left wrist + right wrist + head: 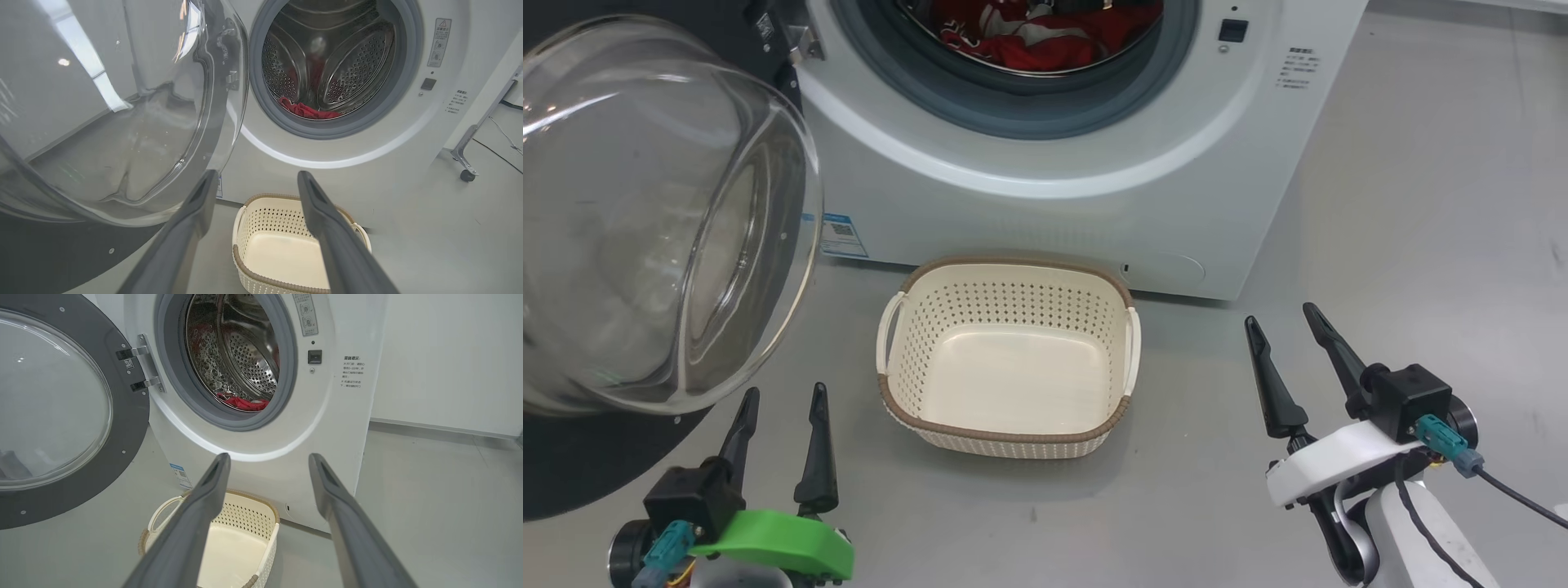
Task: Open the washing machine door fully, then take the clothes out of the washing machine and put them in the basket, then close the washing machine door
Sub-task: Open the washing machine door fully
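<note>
- Left of the basket (pixel 1013 265), the washing machine door (pixel 645 212) is hanging wide, its glass bulging.
- Beside the basket, my left pincer (pixel 784 390) is hovering released.
- Beyond the basket, soft red clothes (pixel 1037 41) are lying bunched inside the washing machine (pixel 1094 212), ahead of both pincers.
- Right of the basket, my right pincer (pixel 1279 314) is gaping empty; I am judging its path clearer.
</note>
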Available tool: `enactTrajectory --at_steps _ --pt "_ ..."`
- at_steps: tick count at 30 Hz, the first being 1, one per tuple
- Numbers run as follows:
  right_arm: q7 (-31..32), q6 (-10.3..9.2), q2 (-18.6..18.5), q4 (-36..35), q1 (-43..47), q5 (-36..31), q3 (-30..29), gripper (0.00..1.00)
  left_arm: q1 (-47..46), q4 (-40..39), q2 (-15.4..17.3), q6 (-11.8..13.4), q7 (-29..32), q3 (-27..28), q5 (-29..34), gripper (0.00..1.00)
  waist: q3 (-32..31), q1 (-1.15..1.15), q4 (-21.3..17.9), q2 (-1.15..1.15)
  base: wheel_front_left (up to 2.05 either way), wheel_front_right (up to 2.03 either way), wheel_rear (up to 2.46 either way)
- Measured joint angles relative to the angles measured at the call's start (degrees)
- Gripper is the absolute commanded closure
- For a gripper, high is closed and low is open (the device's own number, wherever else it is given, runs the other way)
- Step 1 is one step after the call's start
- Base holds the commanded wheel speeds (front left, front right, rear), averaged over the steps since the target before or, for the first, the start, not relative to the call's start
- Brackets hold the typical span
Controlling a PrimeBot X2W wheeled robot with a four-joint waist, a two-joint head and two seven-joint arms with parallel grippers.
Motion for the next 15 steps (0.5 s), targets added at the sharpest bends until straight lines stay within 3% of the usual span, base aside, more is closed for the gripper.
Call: enactTrajectory --at_steps 15 --pt "0.00 -0.09 0.16 -1.40 3.27 2.27 0.60 0.00 1.11 -1.31 1.08 0.02 3.58 -0.82 0.52 0.00 -1.73 0.00 -9.18 0.00 0.00 0.00 0.00"
